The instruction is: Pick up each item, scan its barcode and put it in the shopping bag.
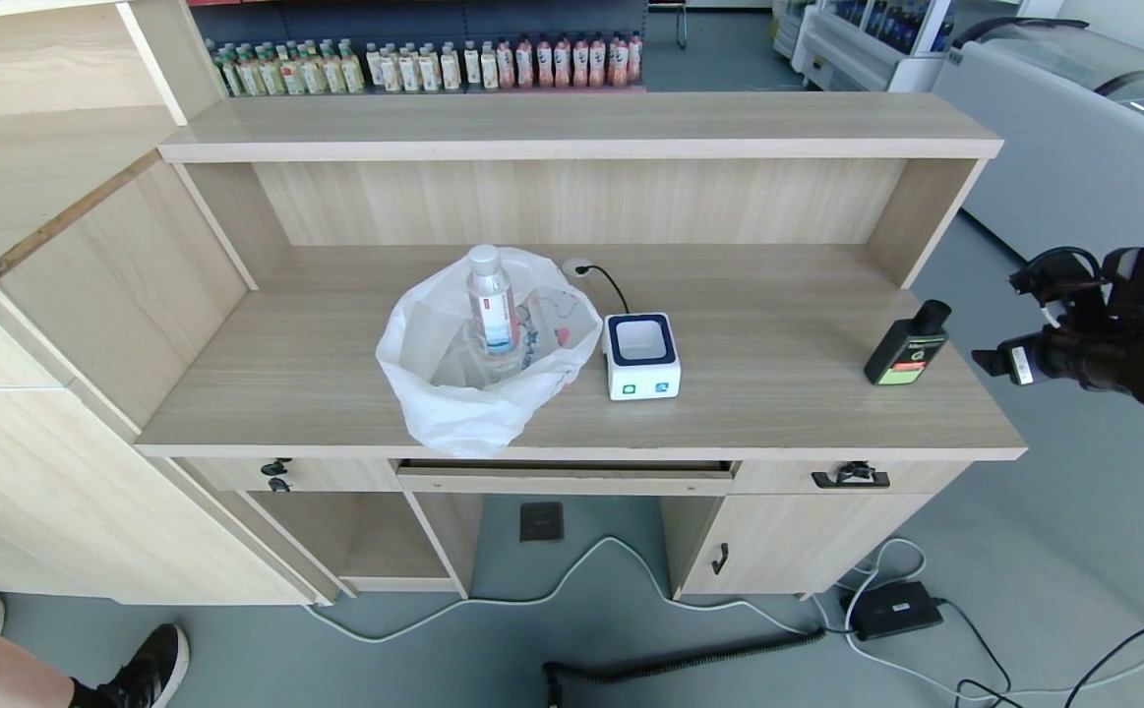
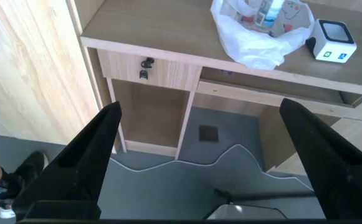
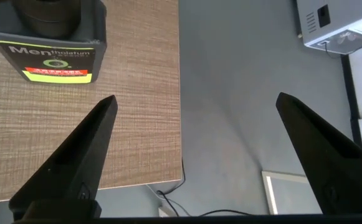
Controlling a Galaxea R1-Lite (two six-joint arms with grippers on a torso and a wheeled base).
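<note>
The bottle (image 1: 906, 346) stood upright near the right end of the counter (image 1: 778, 403), close to its edge and well apart from the scanner (image 1: 640, 356). It was a small, dark, flat-sided flask with a stubby black cap. I judged it light and stiff, probably of smooth plastic that could slip, and narrow enough at the foot to topple at a nudge. The safest hold looked to be across the body below the cap, square to the flat faces, so that the label stayed open to the scanner. The front label carried pale lettering over a green patch and a red band. I saw no barcode on that face, so it may have sat on the back. The right gripper (image 3: 196, 99) hung just off the counter's end beside the bottle, not touching it, with its fingers spread wide and nothing between them. Farther along, the scanner sat just beside the white bag (image 1: 453, 413), which slumped open with a water bottle (image 1: 491, 300) standing inside. The left gripper (image 2: 200, 106) waited low before the counter's left side, likewise wide and empty.
</note>
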